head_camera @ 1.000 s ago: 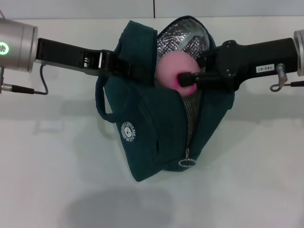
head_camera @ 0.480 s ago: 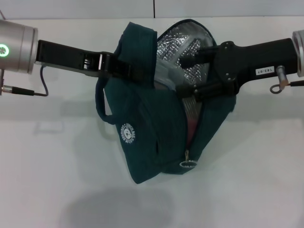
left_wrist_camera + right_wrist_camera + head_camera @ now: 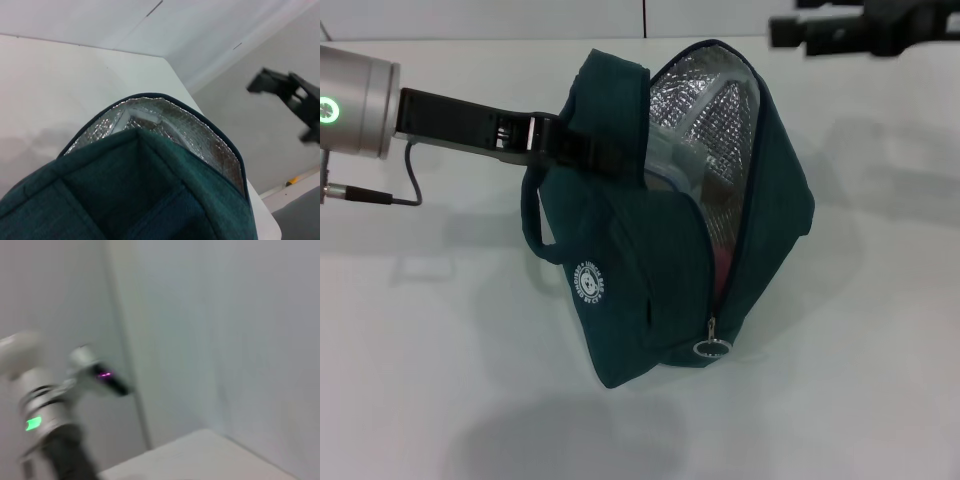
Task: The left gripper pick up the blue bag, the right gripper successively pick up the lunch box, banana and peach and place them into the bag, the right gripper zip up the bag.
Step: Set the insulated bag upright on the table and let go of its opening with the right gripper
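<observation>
We see a white table (image 3: 440,380) meeting a pale wall (image 3: 520,15). The left gripper (image 3: 582,152) reaches in level from the left, clamped on the bag (image 3: 630,270), holding it open above the table. The right gripper (image 3: 820,30) sits high by the wall; its fingers are wide open. Something pink, perhaps the peach (image 3: 719,262), shows inside.

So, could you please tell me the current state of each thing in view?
blue bag: held up, unzipped, mouth open.
zipper pull: at the low end.
lunch box: inside the bag, partly visible.
peach: inside, a pink sliver showing.
left hand: shut on the bag.
right hand: raised clear, empty.
</observation>
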Controlling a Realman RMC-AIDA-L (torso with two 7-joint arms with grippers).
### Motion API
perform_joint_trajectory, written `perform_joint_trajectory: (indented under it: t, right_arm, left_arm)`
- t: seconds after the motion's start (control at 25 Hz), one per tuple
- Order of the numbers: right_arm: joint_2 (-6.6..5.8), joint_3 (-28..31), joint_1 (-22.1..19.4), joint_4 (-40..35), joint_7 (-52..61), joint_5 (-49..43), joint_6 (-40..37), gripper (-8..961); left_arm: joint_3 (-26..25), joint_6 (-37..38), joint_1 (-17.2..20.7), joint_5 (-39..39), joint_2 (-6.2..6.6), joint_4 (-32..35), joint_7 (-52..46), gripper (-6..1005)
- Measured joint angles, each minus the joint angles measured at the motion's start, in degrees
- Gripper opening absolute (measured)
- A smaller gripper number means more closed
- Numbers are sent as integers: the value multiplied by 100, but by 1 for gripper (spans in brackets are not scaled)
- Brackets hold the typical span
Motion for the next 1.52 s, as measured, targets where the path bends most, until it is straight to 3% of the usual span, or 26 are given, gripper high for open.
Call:
perform_joint_trajectory:
  t: [0.08, 0.2, 0.4, 0.68, 1.0, 1.28, 1.52]
  right_arm:
    - [-157, -29, 101, -2, 466, -185, 101, 814]
    - [-292, -39, 371, -12, 1074, -640, 119, 812]
    - [-379, -48, 837, -7, 1789, -1317, 61, 811]
    - [-208, -295, 1380, 39, 2309, -2051, -54, 812]
    - [172, -594, 1502, -250, 2682, -3391, -55, 812]
    - [193, -722, 1440, -468, 2879, -3442, -28, 811]
    - [203, -782, 1427, -481, 2842, -3359, -21, 712]
  left_arm:
    - [0, -1, -1, 0, 0, 1, 18, 36]
    - [0, -7, -1, 0, 0, -1, 26, 36]
    - [0, -9, -6, 0, 0, -5, 28, 36]
    - [0, -15, -2, 0, -2, -13, 36, 35]
    - [0, -27, -28, 0, -8, -77, 100, 36]
    - [0, -31, -54, 0, -9, -119, 104, 34]
    - [0, -35, -54, 0, -9, -135, 109, 34]
